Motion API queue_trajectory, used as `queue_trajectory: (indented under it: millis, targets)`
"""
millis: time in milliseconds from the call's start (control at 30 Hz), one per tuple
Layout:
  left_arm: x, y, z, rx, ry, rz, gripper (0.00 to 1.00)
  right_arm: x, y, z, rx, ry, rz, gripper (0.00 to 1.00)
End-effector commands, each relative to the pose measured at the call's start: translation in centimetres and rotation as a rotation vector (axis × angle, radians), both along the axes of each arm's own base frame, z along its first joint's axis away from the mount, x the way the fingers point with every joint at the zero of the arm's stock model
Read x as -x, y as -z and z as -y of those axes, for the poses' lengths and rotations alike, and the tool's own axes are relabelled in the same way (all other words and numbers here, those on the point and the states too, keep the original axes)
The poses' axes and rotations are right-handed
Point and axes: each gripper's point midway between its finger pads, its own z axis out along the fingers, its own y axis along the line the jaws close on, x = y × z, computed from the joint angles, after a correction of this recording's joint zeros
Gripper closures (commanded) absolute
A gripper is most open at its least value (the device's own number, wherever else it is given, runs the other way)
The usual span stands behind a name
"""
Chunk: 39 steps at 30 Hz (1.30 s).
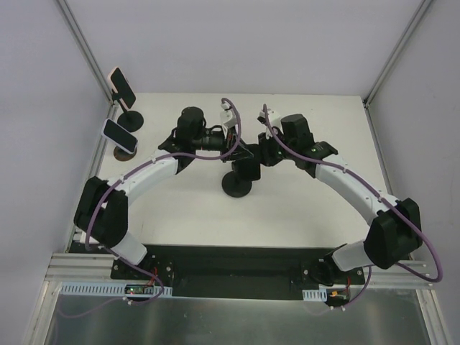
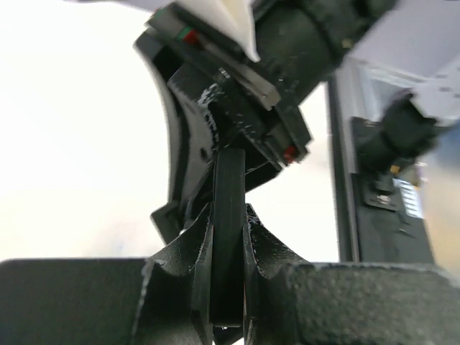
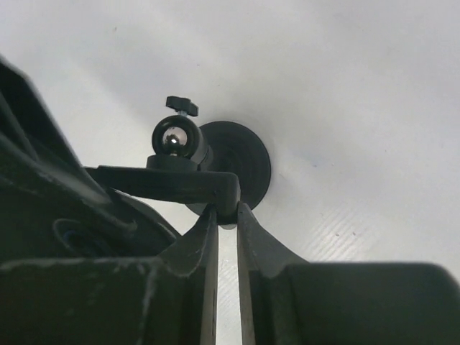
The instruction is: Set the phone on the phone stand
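Both arms meet mid-table over the black phone stand with a round base (image 1: 236, 187). It is central, so either arm can reach it.

The left gripper (image 2: 228, 219) is pinched tight on a thin black phone (image 2: 228, 180), seen edge-on. I'm calling the slab a phone from its shape, as no screen is visible. The right gripper (image 3: 226, 214) has its fingers nearly together, nipping the other end of that same slab (image 3: 165, 185). My read is that holding both ends keeps the phone from twisting while I line it up on the stand's head. It is already on the stand's head, between the grippers.

- **Top view:** it gives only the layout. The wrists cover the grip itself. It also shows two other light-edged phones already on stands at the left wall, one at the back (image 1: 122, 88) and one nearer (image 1: 119, 135), plus the white table (image 1: 309, 215).
- **Left wrist view:** it shows the clamp clearly, with the right gripper's body at the far end of the slab. The stand is not in this view.
- **Right wrist view:** only here do I get the stand's shiny ball joint (image 3: 172, 140), its small black knob (image 3: 181, 105) and the base behind. The phone's edge crosses just in front of the ball.

Next I need to let go of it. The risk I see is tipping the stand.
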Motion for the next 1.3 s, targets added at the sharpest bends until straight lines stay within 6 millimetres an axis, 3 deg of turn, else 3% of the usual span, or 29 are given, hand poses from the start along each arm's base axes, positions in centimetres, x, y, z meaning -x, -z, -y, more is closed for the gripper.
queue_trajectory:
  millis: [0,33,67,100,167,200,233,267,433,733,833,1000,1200,1267]
  targets:
    - [-8.2,2.2,-6.7,-0.308,-0.700,0.219,1.00,-0.6,-1.1,3.1,0.068,0.364,0.063,0.99]
    - [-7.4,2.6,-5.9,-0.348,-0.727,0.254,1.00,-0.4,-0.9,3.0,0.078,0.400,0.070,1.00]
    - [-8.4,2.8,-7.7,-0.407,-0.874,0.275,1.00,0.6,-0.9,1.8,0.059,0.429,0.059,1.00]
    - [-8.1,3.2,-7.8,-0.424,-0.912,0.267,1.00,0.5,-1.5,2.2,0.064,0.504,0.103,1.00]
    - [-7.6,4.3,-7.8,-0.447,-0.979,0.258,1.00,2.1,-1.7,0.2,0.035,0.497,0.135,1.00]
    - [-7.5,4.6,-7.7,-0.448,-0.995,0.271,1.00,2.2,-2.1,0.2,0.017,0.537,0.150,1.00]
    - [-7.9,3.7,-7.1,-0.386,-1.017,0.312,1.00,2.7,-2.3,-0.3,0.006,0.539,0.158,1.00]
    - [-7.4,5.1,-7.0,-0.404,-0.996,0.353,1.00,3.5,-2.4,-1.0,-0.005,0.525,0.164,1.00]
    - [-8.3,5.1,-6.0,-0.386,-1.003,0.389,1.00,4.6,-3.7,-1.2,-0.056,0.546,0.198,1.00]
    - [-9.1,6.9,-5.4,-0.383,-1.068,0.240,1.00,6.3,-5.0,-3.3,-0.239,0.503,0.142,1.00]
    - [-8.8,7.0,-4.2,-0.369,-1.025,0.195,1.00,7.2,-4.9,-3.5,-0.239,0.452,0.155,1.00]
    - [-8.9,8.4,-4.6,-0.421,-1.043,0.157,1.00,8.1,-4.3,-3.1,-0.218,0.427,0.139,1.00]
    - [-8.8,8.6,-3.6,-0.421,-0.994,0.144,1.00,8.3,-4.2,-2.8,-0.204,0.427,0.145,1.00]
    - [-8.7,8.5,-3.4,-0.420,-0.983,0.141,1.00,8.6,-4.3,-2.4,-0.203,0.420,0.151,0.94]
